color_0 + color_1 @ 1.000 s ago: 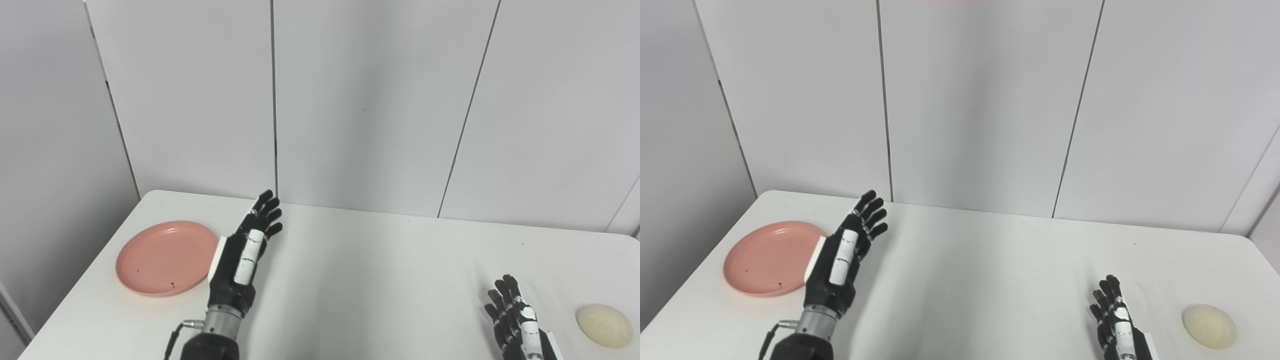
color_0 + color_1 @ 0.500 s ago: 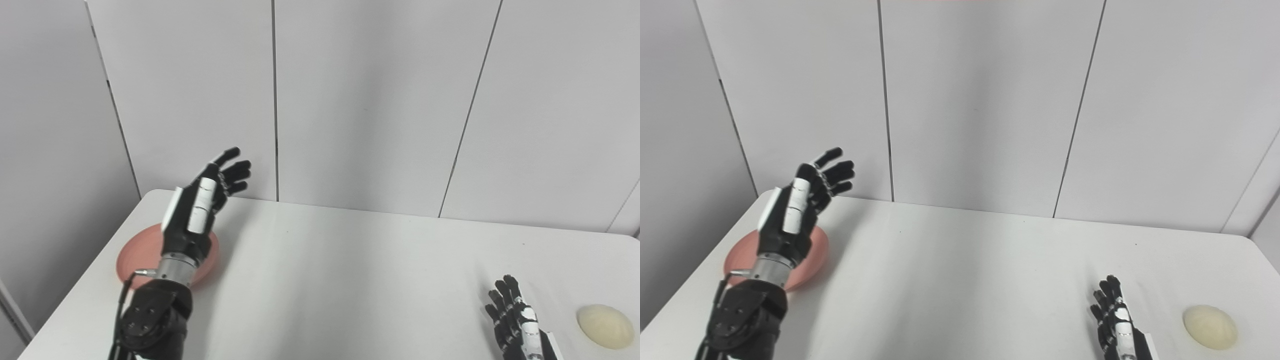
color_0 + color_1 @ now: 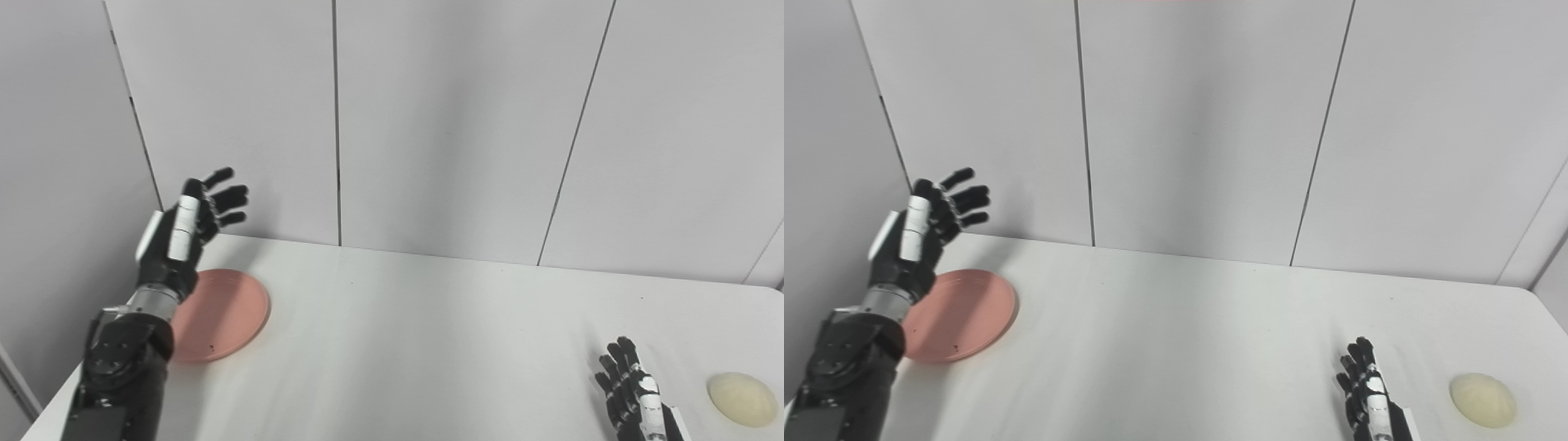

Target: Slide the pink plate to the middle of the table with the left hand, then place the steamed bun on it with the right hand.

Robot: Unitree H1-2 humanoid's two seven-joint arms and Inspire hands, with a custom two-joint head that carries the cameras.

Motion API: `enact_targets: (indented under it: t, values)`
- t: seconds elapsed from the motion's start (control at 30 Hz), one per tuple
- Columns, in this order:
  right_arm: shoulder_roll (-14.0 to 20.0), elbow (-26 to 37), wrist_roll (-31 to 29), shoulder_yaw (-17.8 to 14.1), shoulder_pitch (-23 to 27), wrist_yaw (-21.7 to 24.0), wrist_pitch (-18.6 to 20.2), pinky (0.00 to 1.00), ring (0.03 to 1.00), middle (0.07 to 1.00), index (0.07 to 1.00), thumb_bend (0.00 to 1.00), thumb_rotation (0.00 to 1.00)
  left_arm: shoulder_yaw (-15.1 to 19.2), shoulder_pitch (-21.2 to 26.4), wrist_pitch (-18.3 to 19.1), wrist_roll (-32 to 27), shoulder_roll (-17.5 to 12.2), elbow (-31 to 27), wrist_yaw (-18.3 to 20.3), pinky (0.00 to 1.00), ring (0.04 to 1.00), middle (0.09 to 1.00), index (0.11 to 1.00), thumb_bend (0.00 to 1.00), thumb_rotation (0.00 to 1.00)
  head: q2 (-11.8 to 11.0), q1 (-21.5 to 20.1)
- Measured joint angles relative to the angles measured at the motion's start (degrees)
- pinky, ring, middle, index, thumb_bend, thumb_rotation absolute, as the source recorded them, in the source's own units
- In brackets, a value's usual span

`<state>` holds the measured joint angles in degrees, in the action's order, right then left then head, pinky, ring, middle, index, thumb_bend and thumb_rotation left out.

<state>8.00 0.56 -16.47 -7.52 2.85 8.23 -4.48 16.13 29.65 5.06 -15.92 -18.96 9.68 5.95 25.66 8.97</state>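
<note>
While the left hand (image 3: 177, 236) was raised above the white bench (image 3: 429, 343) in the left eye view, its dark fingers (image 3: 229, 197) were spread apart and it held nothing. The round, flat pink plastic plate (image 3: 223, 315) lay on the bench just below and to the right of that hand, with the black forearm covering the plate's left edge; the hand did not touch the plate. Far to the right, the right hand (image 3: 637, 398) sat low near the bench's near edge, fingers extended and slightly apart, holding nothing. The pale cream, dome-shaped steamed bun (image 3: 742, 399) lay just to the right of that hand, apart from it.

When seen from the right eye view, the left hand (image 3: 909, 239) was likewise lifted and open, with the pink plate (image 3: 964, 315) below and to its right. The right hand (image 3: 1372, 398) was empty and open, and the steamed bun (image 3: 1483, 400) lay to its right, not touching it.
</note>
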Motion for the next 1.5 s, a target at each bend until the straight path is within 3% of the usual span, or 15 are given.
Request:
enact_targets:
  t: [0.17, 0.33, 0.53, 0.73, 1.17, 1.5]
  values:
    - [0.03, 0.0, -0.02, -0.05, 0.0, 0.01, 0.0, 1.0, 0.998, 0.994, 0.997, 0.75, 0.95, 1.01, 1.6, -2.81, -0.62, -2.39, 6.42, 1.57, 0.75, 0.775, 0.752, 0.8, 0.97, 0.91, 0.0, -0.18]
    - [-0.04, 0.08, -0.03, 0.02, 0.04, -0.01, 0.0, 1.0, 0.998, 0.993, 0.996, 0.73, 0.96, 1.78, 4.58, -6.8, -0.64, -5.38, 16.55, 3.24, 0.77, 0.791, 0.767, 0.822, 0.97, 0.9, 0.09, -0.35]
    - [-0.02, 0.06, -0.04, -0.01, 0.03, 0.01, 0.0, 1.0, 1.0, 0.995, 1.0, 0.74, 0.95, 3.18, 7.08, -11.82, -1.4, -8.3, 26.69, 4.71, 0.78, 0.813, 0.829, 0.861, 0.99, 0.89, 0.18, -0.18]
    - [0.04, 0.03, -0.03, -0.04, 0.01, 0.01, 0.0, 1.0, 1.0, 0.995, 0.999, 0.74, 0.94, 4.64, 7.94, -14.42, -2.96, -8.98, 31.44, 4.88, 0.83, 0.846, 0.85, 0.867, 0.97, 0.91, 0.09, -0.09]
    - [0.04, 0.0, 0.15, -0.04, 0.02, -0.01, 0.0, 1.0, 0.993, 0.988, 0.995, 0.73, 0.95, 4.5, 11.75, -23.03, -2.87, -10.92, 54.52, 5.84, 0.8, 0.829, 0.831, 0.862, 0.9, 0.91, 0.26, -0.62]
    - [0.02, -0.06, 0.12, -0.03, 0.06, 0.0, -0.01, 1.0, 0.991, 0.986, 0.989, 0.74, 0.93, 4.01, 12.54, -24.59, -2.86, -10.86, 59.06, 6.0, 0.79, 0.821, 0.847, 0.862, 0.87, 0.94, 0.35, -1.06]
